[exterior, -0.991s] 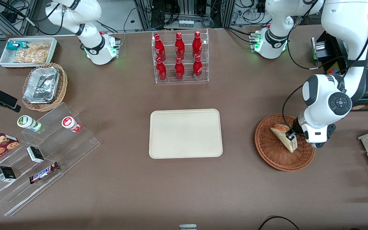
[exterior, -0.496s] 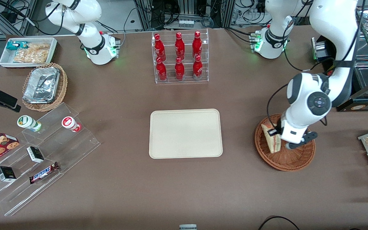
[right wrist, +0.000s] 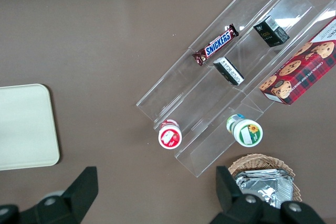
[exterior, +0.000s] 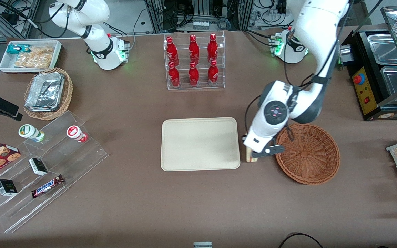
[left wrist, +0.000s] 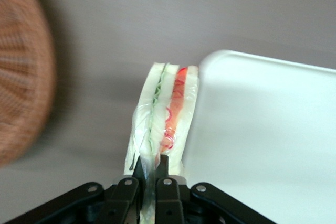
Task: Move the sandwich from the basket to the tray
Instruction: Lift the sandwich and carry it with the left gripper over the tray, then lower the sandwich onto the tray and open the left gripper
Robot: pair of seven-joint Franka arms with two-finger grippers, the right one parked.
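One item in transit: the sandwich point(left wrist: 167, 113), clear of the basket and not yet over the tray.

Table point(exterior: 198, 206): brown cloth surface; judged the likely landing place if the load is lost now, since the sandwich hangs above bare cloth between basket and tray.

Tray point(exterior: 200, 143): cream, flat, low rim, nothing on it. Its rounded corner sits just beside the sandwich in the wrist view. Risk: if the carry height is low, the bottom edge of the wedge could catch the rim and be knocked askew or levered out of the grip.

Basket point(exterior: 308, 153): reddish-brown wicker, no contents visible, toward the working arm's end of the table. No further hazard judged from it.

Sandwich: pale bread with green and pink-red filling showing on the cut edge, apparently in clear wrap. Held at one end only, hanging down from the grip. Risk: soft bread and slick wrap may slide or sag between the pads during sideways travel; layers could shear apart.

Gripper point(left wrist: 149, 170): above the gap between basket and tray, jaws pinched narrowly on the sandwich's upper end. Risk: a thin, off-centre hold lets the wedge swing; release while swinging, or short of the rim, could leave it half on the tray or tipped onto its edge.
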